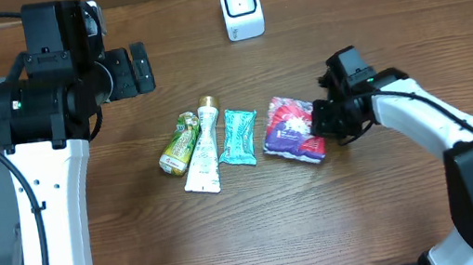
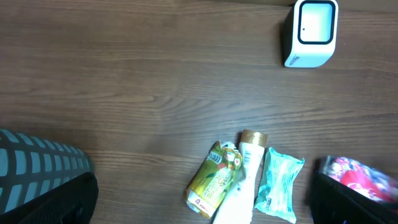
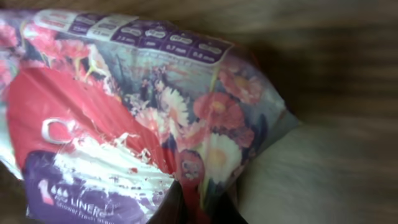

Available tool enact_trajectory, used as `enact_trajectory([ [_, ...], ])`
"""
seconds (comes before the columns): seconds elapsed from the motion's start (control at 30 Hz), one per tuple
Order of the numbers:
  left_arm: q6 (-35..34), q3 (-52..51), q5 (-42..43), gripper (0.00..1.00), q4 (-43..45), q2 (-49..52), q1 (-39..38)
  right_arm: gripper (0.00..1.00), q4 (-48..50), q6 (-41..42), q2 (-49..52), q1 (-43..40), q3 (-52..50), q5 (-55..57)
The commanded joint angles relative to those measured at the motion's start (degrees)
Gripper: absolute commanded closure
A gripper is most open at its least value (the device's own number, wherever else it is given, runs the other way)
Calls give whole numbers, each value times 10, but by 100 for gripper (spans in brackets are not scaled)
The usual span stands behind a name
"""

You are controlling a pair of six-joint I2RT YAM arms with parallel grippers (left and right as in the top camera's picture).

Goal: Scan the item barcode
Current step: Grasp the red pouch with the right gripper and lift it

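Overhead shows the flowery packet held tilted in the right claw, off the table, in front of the scanner and a little to its right, well apart from it. The right claw sits at the packet's edge on the side farthest right of the scanner. In the right wrist view its dark fingertips are pressed together on a fold of the wrapper, so the claw is closed tight, clamped on the packet's rim with only thin film between the tips. The left claw hangs well to the left of the scanner, its fingers spread wide with nothing in them. A teal sachet, a white tube and a green pouch lie side by side in front of the scanner and to its left.

The packet looks light and soft, a padded bundle in glossy plastic film. It will likely sag and crumple as it is lifted further, and film this slick may stretch or slide out of so shallow a pinch. The sealed rim is the stiffest place to hold, though a deeper bite taking in some of the padded body would seem safer. No barcode shows on the upper face, so the packet probably has to be turned before its code faces the scanner's window
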Motion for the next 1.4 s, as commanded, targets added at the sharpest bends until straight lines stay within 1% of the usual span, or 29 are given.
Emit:
enact_trajectory([
  [0.0,11,7,-7,0,0,5,2,96,-47,-11,-66,-7,68,66],
  [0.07,11,7,-7,1,0,5,2,96,-110,-9,-85,1,112,130],
  [0.1,11,7,-7,0,0,5,2,96,-149,5,-89,7,137,179],
  [0.17,11,7,-7,0,0,5,2,96,-244,67,-89,24,193,311],
  [0.23,11,7,-7,0,0,5,2,96,-322,94,-81,43,229,412],
  [0.33,11,7,-7,0,0,5,2,96,-400,101,-61,68,247,493],
  [0.47,11,7,-7,0,0,5,2,96,-466,118,-11,84,247,576],
  [0.7,11,7,-7,0,0,5,2,96,-493,113,103,84,247,636],
  [0.83,11,7,-7,0,0,5,2,95,-481,113,142,91,247,633],
  [0.9,11,7,-7,0,0,5,2,81,-471,113,149,98,247,616],
  [0.93,11,7,-7,0,0,5,2,75,-466,113,149,103,247,605],
  [1.07,11,7,-7,0,0,5,2,73,-460,110,149,127,250,565],
  [1.17,11,7,-7,0,0,5,2,65,-457,109,149,150,253,546],
  [1.3,11,7,-7,0,0,5,2,48,-437,108,148,184,256,504],
  [1.37,11,7,-7,1,0,5,2,45,-420,95,148,196,256,472],
])
